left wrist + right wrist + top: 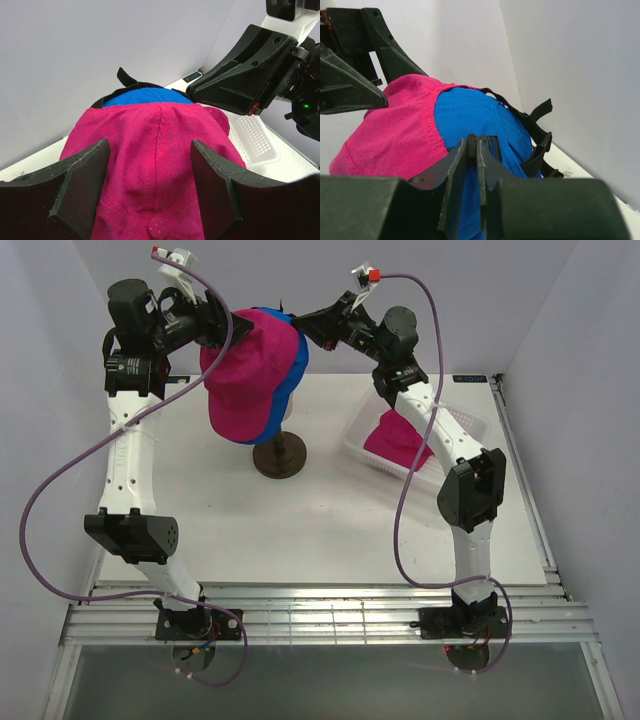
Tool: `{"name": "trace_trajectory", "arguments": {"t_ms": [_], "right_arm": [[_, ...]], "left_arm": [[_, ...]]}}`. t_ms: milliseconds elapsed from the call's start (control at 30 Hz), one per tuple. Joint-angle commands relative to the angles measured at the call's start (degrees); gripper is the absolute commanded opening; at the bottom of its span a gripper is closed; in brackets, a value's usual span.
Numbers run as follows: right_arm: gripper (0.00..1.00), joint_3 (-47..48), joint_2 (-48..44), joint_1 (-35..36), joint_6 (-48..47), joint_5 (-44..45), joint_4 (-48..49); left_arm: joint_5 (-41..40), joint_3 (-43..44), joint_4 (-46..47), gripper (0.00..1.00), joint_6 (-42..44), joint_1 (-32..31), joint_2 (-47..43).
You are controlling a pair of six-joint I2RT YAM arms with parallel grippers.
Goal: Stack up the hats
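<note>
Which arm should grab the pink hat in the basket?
Right, probably. The basket holding that pink hat sits beside the right arm, under its forearm. The left gripper is farther off, open over the stacked hats. The right gripper must release the blue hat first.

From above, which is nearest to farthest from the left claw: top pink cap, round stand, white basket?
1. Top pink cap: right at the left gripper.
2. Round stand: below it, mid-table.
3. White basket: far right side.
</note>
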Motion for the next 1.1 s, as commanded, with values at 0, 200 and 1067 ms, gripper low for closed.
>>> {"name": "trace_trajectory", "arguments": {"t_ms": [0, 200, 1067], "right_arm": [[0.16, 1.91, -0.5, 0.33, 0.07, -0.51, 2.17], [0.08, -0.9, -2.33, 0.07, -0.81, 1.06, 2.7], [0.08, -12.43, -6.21, -2.13, -2.4, 4.94, 0.15]], "left_arm": [[0.21, 0.36, 0.67, 0.76, -0.23, -0.31, -1.33], [0.21, 0.27, 0.67, 0.76, -0.05, -0.31, -1.42], [-0.05, 3.08, -0.65, 0.98, 1.7, -0.22, -1.95]]}}
